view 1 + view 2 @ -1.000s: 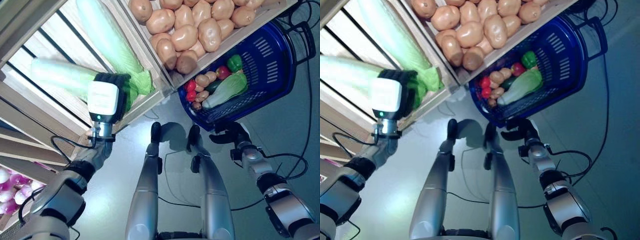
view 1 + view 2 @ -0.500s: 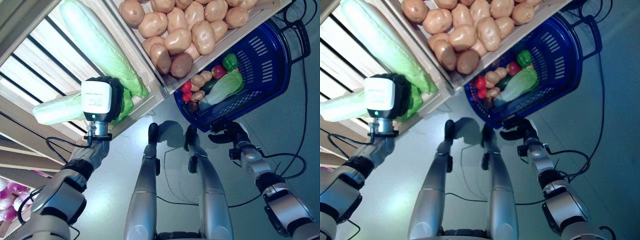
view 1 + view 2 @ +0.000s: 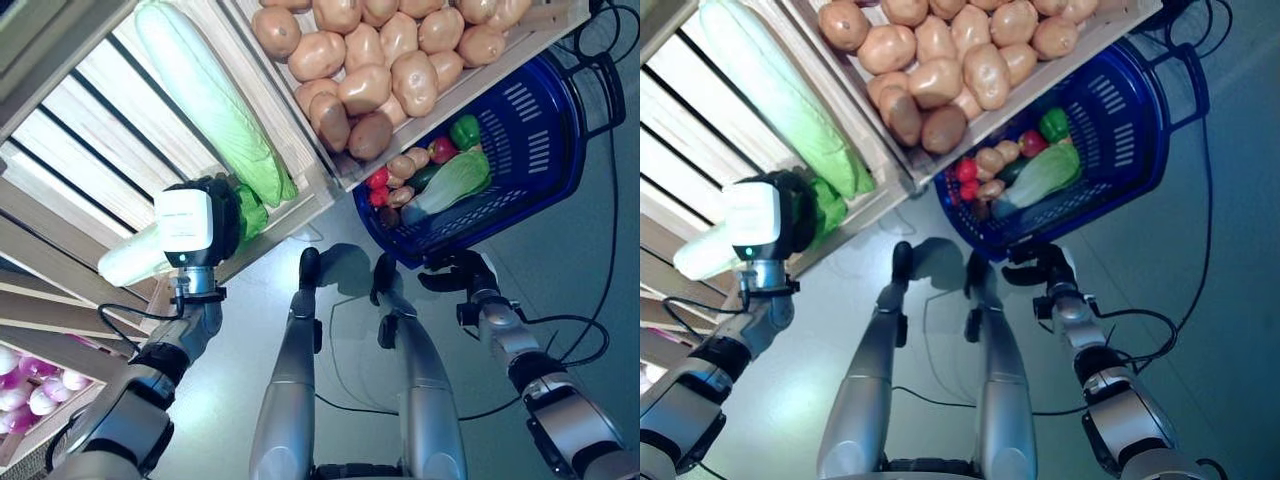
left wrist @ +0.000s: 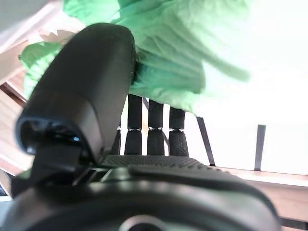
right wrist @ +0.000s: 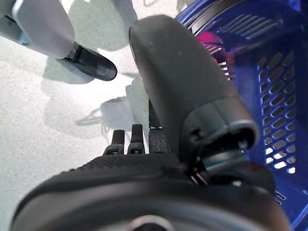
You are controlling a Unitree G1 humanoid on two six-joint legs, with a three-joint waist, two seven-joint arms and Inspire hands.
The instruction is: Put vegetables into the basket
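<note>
My left hand point(image 3: 218, 208) is curled round a Chinese cabbage point(image 3: 132, 264), pale at its stalk end and green at the leaves point(image 4: 183, 57), held just inside the wooden crate's edge. The thumb point(image 4: 82, 96) and fingers point(image 4: 149, 132) close on the leaves. A second cabbage point(image 3: 210, 95) lies in the crate. The blue basket point(image 3: 545, 135) hangs at the right and holds a cabbage point(image 3: 450, 185), a green pepper point(image 3: 467, 129), tomatoes and small potatoes. My right hand point(image 3: 456, 274) is beside the basket's lower edge point(image 5: 269, 82), wide open.
A wooden crate point(image 3: 470, 80) full of potatoes point(image 3: 380, 60) sits above the basket. The slatted cabbage crate point(image 3: 60, 130) fills the upper left. Pink-white bulbs point(image 3: 30, 390) lie in a lower-left shelf. Grey floor point(image 3: 250, 330) spreads below.
My left hand has drawn the cabbage within the slatted crate, down towards the crate's front edge. The right hand and basket stay put; the view has shifted slightly.
</note>
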